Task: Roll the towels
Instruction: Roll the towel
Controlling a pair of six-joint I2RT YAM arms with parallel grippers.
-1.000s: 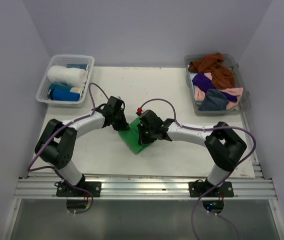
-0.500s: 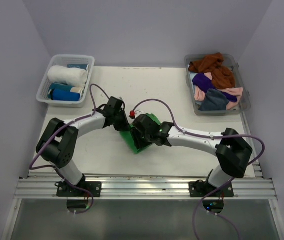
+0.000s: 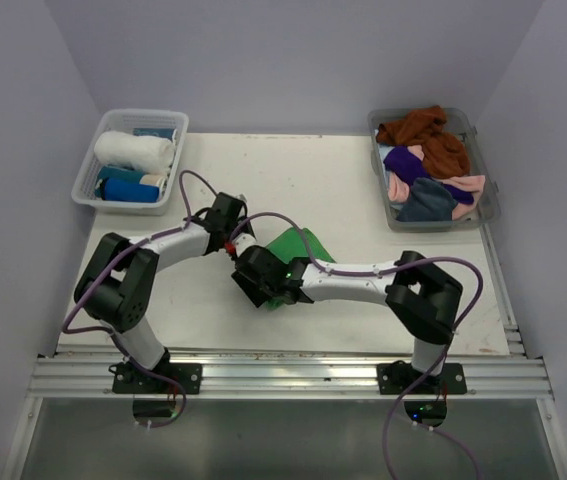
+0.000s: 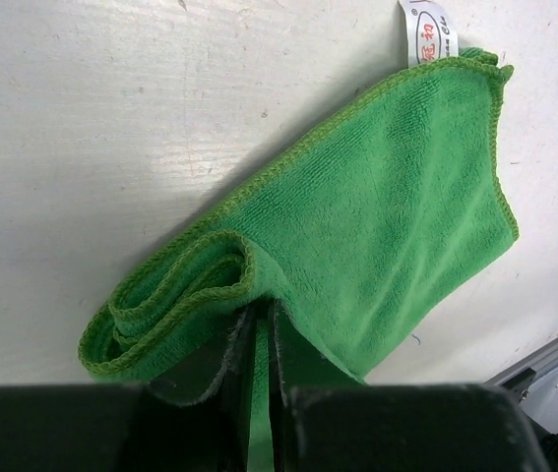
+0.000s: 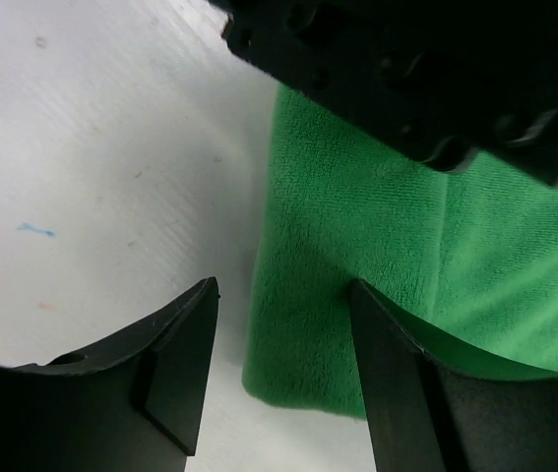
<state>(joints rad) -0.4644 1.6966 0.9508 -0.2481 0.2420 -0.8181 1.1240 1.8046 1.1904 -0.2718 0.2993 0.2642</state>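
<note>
Left wrist shows fuzzy green towel point(image 4: 387, 226), edge rolled

A robotics lab: bare walls point(image 3: 283, 60) box in a white counter point(image 3: 333, 170), with two arms point(image 3: 163, 245) bolted to an aluminium rail point(image 3: 283, 378).

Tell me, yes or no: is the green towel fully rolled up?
No: in the left wrist view only one end of the green towel is curled over, while the rest lies flat on the table.
</note>
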